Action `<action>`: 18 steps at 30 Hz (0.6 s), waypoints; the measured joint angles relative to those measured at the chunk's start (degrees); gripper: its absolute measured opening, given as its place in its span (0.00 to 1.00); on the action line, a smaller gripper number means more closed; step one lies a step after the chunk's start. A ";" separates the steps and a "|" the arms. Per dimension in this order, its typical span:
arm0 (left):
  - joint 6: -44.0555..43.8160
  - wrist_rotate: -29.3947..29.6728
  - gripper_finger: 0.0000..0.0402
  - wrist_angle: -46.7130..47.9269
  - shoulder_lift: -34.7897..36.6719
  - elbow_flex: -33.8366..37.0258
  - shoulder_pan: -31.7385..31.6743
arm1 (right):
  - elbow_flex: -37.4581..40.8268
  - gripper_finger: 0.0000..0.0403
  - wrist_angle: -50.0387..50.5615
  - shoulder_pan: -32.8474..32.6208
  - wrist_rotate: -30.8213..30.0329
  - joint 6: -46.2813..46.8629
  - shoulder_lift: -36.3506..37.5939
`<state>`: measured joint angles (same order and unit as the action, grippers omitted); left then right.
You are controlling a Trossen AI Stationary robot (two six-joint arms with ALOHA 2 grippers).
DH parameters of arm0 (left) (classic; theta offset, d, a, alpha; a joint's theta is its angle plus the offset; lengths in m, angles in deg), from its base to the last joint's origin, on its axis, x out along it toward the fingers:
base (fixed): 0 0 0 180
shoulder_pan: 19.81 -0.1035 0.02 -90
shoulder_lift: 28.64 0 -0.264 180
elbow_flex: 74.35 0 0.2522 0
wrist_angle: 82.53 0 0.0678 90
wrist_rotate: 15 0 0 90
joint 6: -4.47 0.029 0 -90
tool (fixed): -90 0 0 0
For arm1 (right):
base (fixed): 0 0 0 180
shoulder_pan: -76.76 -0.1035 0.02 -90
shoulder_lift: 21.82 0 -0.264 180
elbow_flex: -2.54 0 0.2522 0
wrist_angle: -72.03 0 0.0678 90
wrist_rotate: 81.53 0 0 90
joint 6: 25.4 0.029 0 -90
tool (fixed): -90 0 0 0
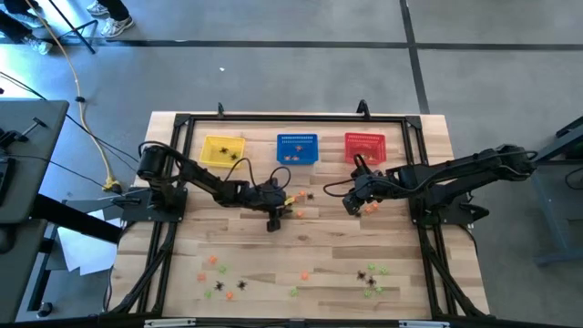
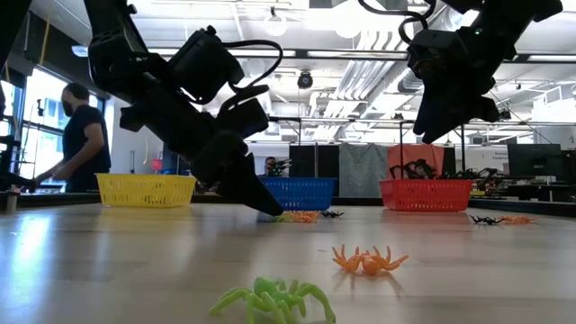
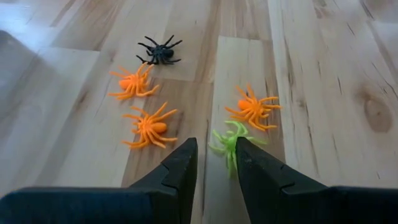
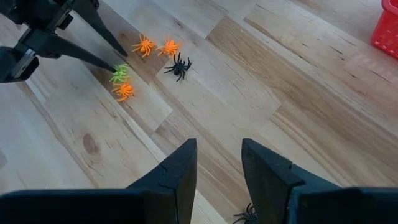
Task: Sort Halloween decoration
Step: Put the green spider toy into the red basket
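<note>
My left gripper [image 3: 213, 163] hangs open, one finger touching the green spider [image 3: 231, 142]. Next I must pinch it. My right gripper [image 4: 217, 163] waits open.

Two black jointed arms with looping cables and wedge-shaped matte fingers [image 3: 180, 174].

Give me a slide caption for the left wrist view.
Left claw open over a green spider, with three orange spiders and a black spider on the wooden table.
</note>
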<state>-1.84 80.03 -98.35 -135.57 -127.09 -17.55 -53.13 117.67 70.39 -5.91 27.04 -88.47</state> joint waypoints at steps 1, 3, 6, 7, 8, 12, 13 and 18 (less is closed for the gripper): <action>0.00 0.14 0.25 0.12 0.20 0.02 0.04 | 0.00 0.31 -0.02 0.02 -0.02 0.00 0.00; 0.18 0.25 0.25 0.40 0.53 0.04 0.07 | 0.00 0.31 -0.02 0.02 -0.02 0.00 0.00; 1.06 0.40 0.25 0.48 0.65 0.03 0.51 | 0.00 0.31 -0.02 0.00 -0.01 0.00 0.00; 1.31 0.42 0.25 0.46 0.65 0.04 0.72 | 0.00 0.31 0.00 0.01 -0.02 0.00 0.00; 1.46 0.45 0.25 0.45 0.65 0.03 1.01 | 0.00 0.31 -0.02 0.00 -0.02 0.00 0.00; 1.60 0.40 0.25 0.81 0.72 0.02 2.12 | 0.00 0.31 -0.02 0.02 0.00 0.00 0.00; 1.87 0.40 0.25 0.97 0.72 0.04 2.32 | 0.00 0.31 -0.01 0.01 0.00 0.00 0.00; 1.99 0.39 0.25 2.28 0.83 -0.04 2.43 | 0.00 0.31 -0.02 0.02 -0.02 0.00 0.00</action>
<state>0.15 80.42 -96.07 -134.74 -127.14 -15.12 -53.13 117.65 70.41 -5.93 27.04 -88.47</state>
